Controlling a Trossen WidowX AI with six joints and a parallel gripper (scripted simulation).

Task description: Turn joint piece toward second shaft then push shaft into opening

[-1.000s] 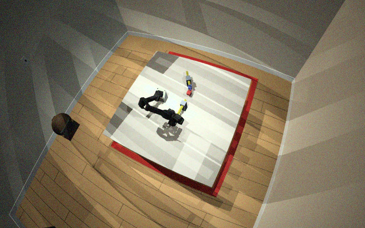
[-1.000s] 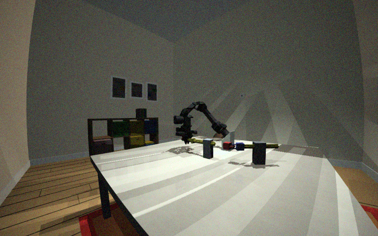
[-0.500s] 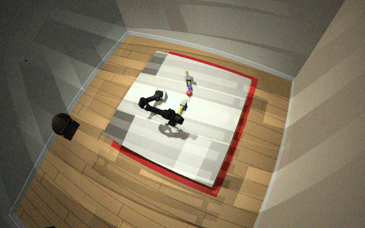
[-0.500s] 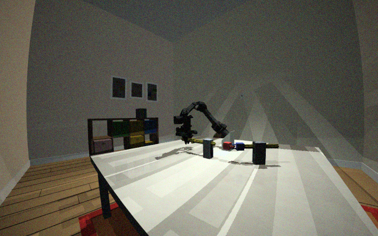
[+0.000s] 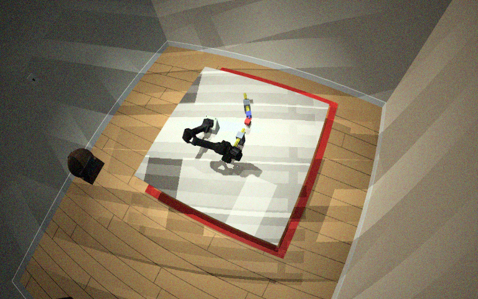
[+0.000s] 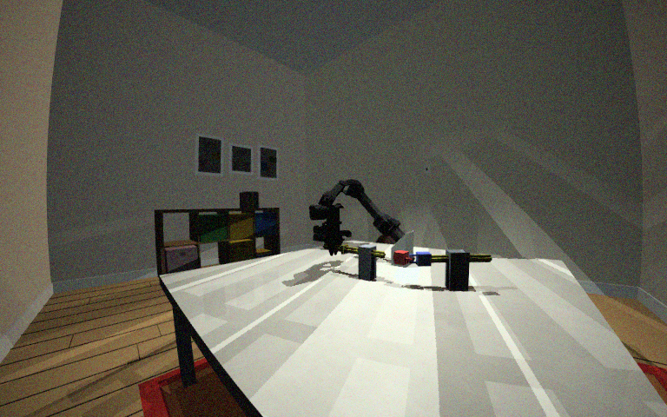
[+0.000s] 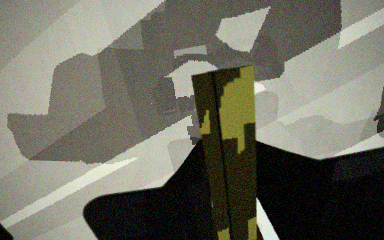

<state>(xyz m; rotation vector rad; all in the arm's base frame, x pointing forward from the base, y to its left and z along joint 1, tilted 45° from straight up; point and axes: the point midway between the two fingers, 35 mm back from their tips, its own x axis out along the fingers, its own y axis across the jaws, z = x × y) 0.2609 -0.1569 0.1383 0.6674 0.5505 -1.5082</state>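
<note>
My gripper (image 6: 334, 251) (image 7: 218, 142) is shut on the second shaft, near its outer end. The second shaft (image 5: 237, 142) (image 6: 350, 249) (image 7: 237, 102) is yellow and runs through the second grey block (image 5: 240, 135) (image 6: 366, 263). Its far end sticks out towards the red joint piece (image 5: 248, 121) (image 6: 400, 257), with a small gap between them. The red piece hangs on a blue hinge part (image 5: 248, 114) (image 6: 423, 258) at the end of the first yellow shaft (image 5: 245, 95) (image 6: 480, 258), fixed in the first grey block (image 5: 246, 101) (image 6: 457, 271). The red piece's opening is too small to see.
The arm's base stands on a pale plate (image 5: 215, 122) at the left of the blocks in the top view. The white table (image 5: 299, 141) (image 6: 344, 344) has its edges well away from the blocks. A shelf (image 6: 217, 210) stands behind.
</note>
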